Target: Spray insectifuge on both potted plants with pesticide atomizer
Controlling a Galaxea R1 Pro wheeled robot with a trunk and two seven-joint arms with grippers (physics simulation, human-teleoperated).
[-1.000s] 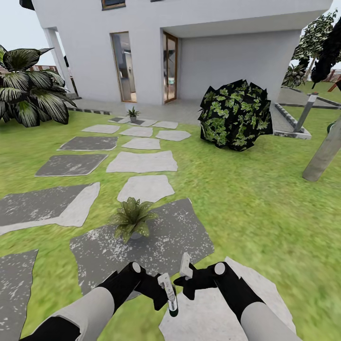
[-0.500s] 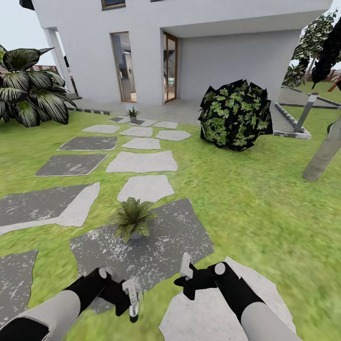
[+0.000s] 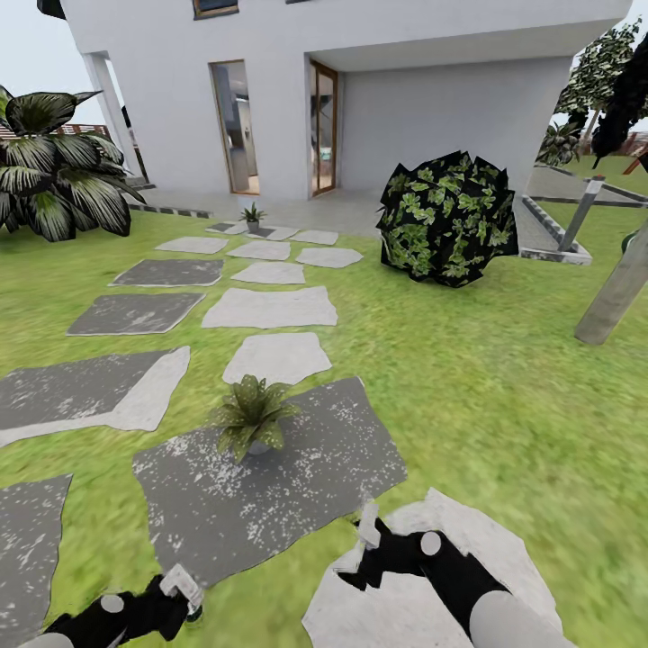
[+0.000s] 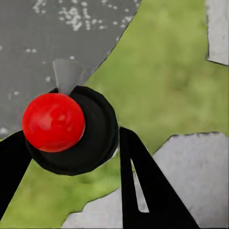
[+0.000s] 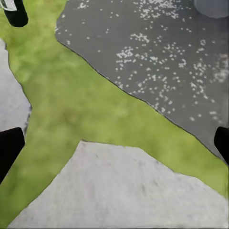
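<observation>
Gripping the pesticide atomizer (image 4: 71,129) (red-capped up close), the left hand (image 3: 180,598) hangs low; right hand (image 3: 364,549) gapes empty.

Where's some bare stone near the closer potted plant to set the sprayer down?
Free: the dark slab right of and in front of the near potted plant, and the pale slab by the right gripper. Crowded: the slab's back left, where leaves overhang.

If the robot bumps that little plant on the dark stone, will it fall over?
Probably, quite easily: the potted plant has leaves spreading much wider than its tiny grey pot, so it looks top-heavy. It likely weighs little and may slide on the flat dark stone. The leaves would probably bend, not snap.
</observation>
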